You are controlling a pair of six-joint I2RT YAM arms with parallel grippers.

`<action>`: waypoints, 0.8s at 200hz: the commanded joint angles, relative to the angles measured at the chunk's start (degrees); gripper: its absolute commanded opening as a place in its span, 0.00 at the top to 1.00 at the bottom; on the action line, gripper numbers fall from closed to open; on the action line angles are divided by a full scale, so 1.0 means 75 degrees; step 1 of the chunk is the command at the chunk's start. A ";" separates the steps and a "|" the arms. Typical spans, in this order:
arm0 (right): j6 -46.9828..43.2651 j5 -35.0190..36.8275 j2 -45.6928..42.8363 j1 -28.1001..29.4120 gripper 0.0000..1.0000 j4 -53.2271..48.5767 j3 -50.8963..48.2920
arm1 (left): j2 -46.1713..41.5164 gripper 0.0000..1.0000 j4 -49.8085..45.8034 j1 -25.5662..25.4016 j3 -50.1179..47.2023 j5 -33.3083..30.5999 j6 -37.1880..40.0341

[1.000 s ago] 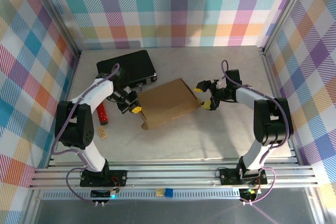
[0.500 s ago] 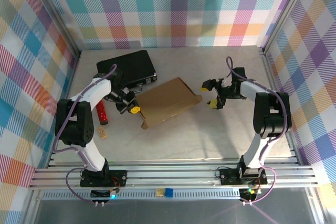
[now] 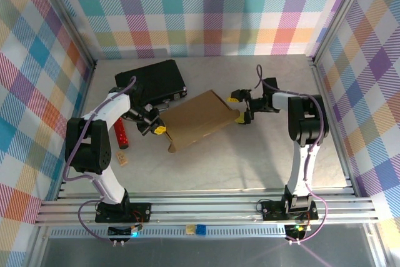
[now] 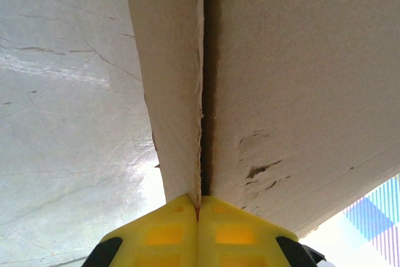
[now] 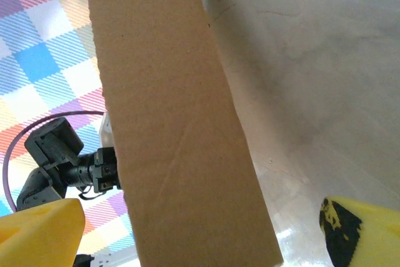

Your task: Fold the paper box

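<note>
The paper box is a flat brown cardboard mailer lying askew mid-table. My left gripper is shut at the box's left edge. In the left wrist view its yellow fingertips meet right at the seam between two cardboard panels, and I cannot tell whether any card is pinched. My right gripper is open at the box's right end. In the right wrist view a cardboard panel stands between the yellow fingers, wide apart, with the gripper straddling it without closing.
A black case lies just behind the box's left corner. A red cylinder and a small tan block lie between the left arm and the box. Checkered walls close in three sides; a metal rail runs along the near edge.
My right gripper has swung left from beside the box to straddle its right end, still open. The left gripper has stayed shut at the left edge.
</note>
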 commanded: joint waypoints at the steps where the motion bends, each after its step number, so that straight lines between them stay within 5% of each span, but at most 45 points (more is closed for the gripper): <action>1: -0.0261 -0.0553 0.0220 0.0218 0.05 -0.0346 0.0333 | 0.0113 1.00 -0.0180 0.0087 0.0090 0.0311 0.0116; 75: -0.0414 -0.0747 0.0444 0.0441 0.21 -0.0661 0.0672 | 0.0183 1.00 -0.0165 0.0092 0.0107 0.0340 0.0136; 160: 0.0265 -0.0110 -0.0042 0.0436 0.53 -0.0386 0.0484 | 0.0175 0.96 -0.0017 0.0111 0.0222 0.0451 0.0094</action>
